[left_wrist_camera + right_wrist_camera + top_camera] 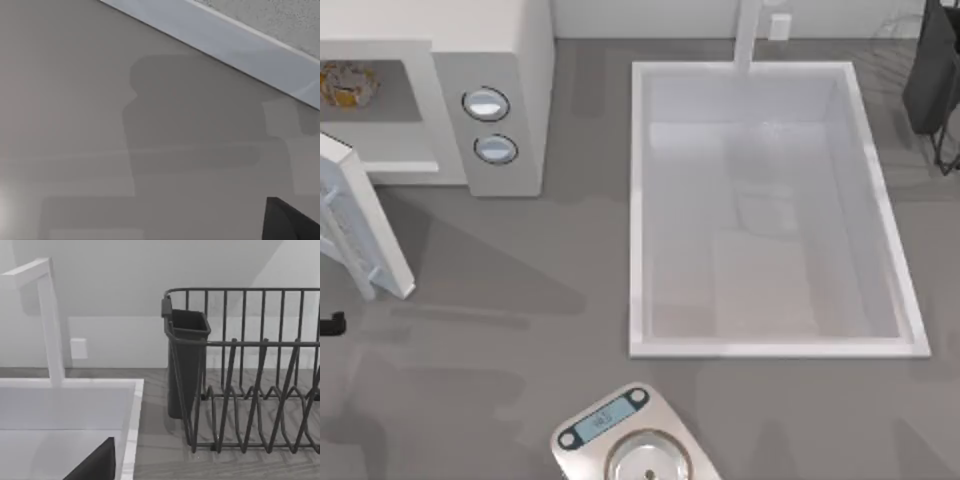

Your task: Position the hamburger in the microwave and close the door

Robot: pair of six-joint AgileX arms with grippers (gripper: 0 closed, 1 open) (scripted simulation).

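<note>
- While the hamburger [342, 84] already lies inside the microwave [510, 60], at the worktop's far left corner, the door [360, 225] stands swung out toward the near edge, so closing it looks like the step left.
- The left gripper [332, 324] shows as a dark tip at the worktop's left edge, just near of the door's free end; whether its fingers are spread or closed, or hold anything, I cannot tell.
- In the left wrist view the door's pale frame [215, 35] crosses above bare worktop [75, 125], so the arm sits close beside the panel.
- Risk: a push landing on the door's outer corner rather than its flat face could slip off and leave it ajar.
- Risk: a push that is too hard might shove the microwave toward the back wall, or jolt the hamburger.
- Risk: if the hamburger sits near the opening, the closing door could catch it; its depth inside is hard to judge.
- The right arm appears parked by the dish rack [250, 375] at the far right corner, beyond the sink [770, 210]; the scale [635, 445] rests at the near edge, well apart from the door.
</note>
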